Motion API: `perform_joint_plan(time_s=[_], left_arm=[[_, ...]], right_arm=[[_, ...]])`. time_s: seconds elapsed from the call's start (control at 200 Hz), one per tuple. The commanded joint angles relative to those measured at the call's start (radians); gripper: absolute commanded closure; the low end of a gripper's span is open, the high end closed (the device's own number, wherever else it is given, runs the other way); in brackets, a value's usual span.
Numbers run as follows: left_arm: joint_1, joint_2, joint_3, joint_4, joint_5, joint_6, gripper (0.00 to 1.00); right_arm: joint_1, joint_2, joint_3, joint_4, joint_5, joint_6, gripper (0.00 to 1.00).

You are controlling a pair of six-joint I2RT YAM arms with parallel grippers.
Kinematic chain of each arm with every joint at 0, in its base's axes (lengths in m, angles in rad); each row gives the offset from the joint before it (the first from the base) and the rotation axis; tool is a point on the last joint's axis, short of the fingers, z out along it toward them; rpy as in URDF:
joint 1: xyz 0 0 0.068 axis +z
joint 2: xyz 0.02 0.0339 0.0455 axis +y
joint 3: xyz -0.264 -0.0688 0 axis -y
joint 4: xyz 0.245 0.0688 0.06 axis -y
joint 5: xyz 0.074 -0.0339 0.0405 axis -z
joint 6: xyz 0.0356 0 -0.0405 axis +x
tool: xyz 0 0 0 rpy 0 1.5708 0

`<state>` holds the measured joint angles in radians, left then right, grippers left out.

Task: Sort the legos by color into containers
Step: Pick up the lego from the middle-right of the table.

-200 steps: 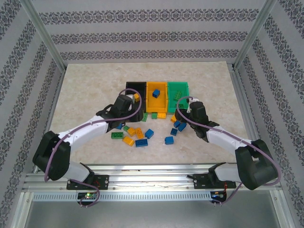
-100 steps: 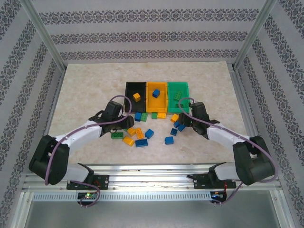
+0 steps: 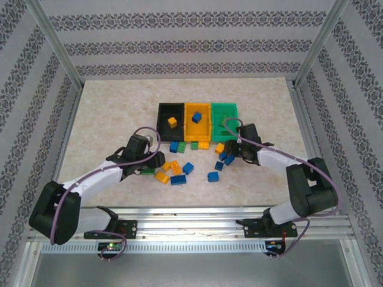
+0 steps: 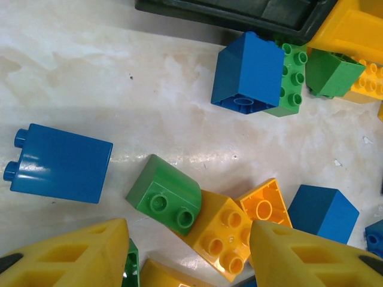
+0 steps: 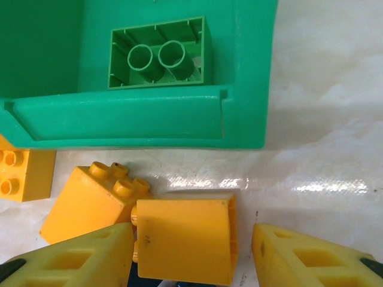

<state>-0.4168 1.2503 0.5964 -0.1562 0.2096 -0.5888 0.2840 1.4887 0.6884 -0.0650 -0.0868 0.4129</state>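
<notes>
**Top view:** 3 bins stand side by side mid-desk [image 3: 108, 113]. The black bin [image 3: 163, 109] has a yellow brick in it [image 3: 172, 122], the orange bin [image 3: 187, 134] has a blue brick in it [image 3: 196, 118], and the green bin [image 3: 232, 110] is on the right. Loose legos [image 3: 178, 179] in blue, yellow & green are scattered on the desk just in front of the bins, btwn the arms. The left fingers [image 3: 151, 162] are low over the pile's left side. The right fingers [image 3: 232, 150] are low near the green bin's front.

**Left wrist:** Fingers are spread, nothing pinched. A green sloped brick [image 4: 163, 194] & a four-stud yellow brick [image 4: 218, 233] lie in the gap, touching each other. A blue block on its side [image 4: 57, 162] sits apart, off to the left. Further on, a 2nd blue block [image 4: 248, 72] is up against a green one, just beside the black bin's edge.

**Right wrist:** Fingers are spread. A yellow block on its side [image 5: 182, 239] lies btwn them w/ clear space on its right, so it's not pinched. A tilted yellow brick [image 5: 90, 203] touches it on the left. Beyond is the green bin's near wall, w/ an upside-down green brick [image 5: 158, 54] inside, close to that wall.
</notes>
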Motion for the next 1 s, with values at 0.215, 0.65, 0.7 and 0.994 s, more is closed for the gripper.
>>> perform_joint_plan(time_s=[0.215,0.65,0.7,0.994], left_arm=[[0.013,-0.05,-0.022,0.025,0.014,-0.01,0.45],[0.013,-0.108,0.025,-0.086,0.031,-0.022,0.45],[0.013,-0.119,0.036,-0.114,0.03,-0.022,0.45],[0.026,-0.146,0.046,-0.197,0.071,-0.065,0.44]], right_arm=[[0.018,0.06,0.059,-0.047,-0.017,-0.01,0.43],[0.023,0.052,0.128,-0.184,0.005,-0.027,0.54],[0.023,0.032,0.139,-0.204,0.005,-0.027,0.54],[0.125,-0.058,0.263,-0.313,0.011,0.0,0.55]])
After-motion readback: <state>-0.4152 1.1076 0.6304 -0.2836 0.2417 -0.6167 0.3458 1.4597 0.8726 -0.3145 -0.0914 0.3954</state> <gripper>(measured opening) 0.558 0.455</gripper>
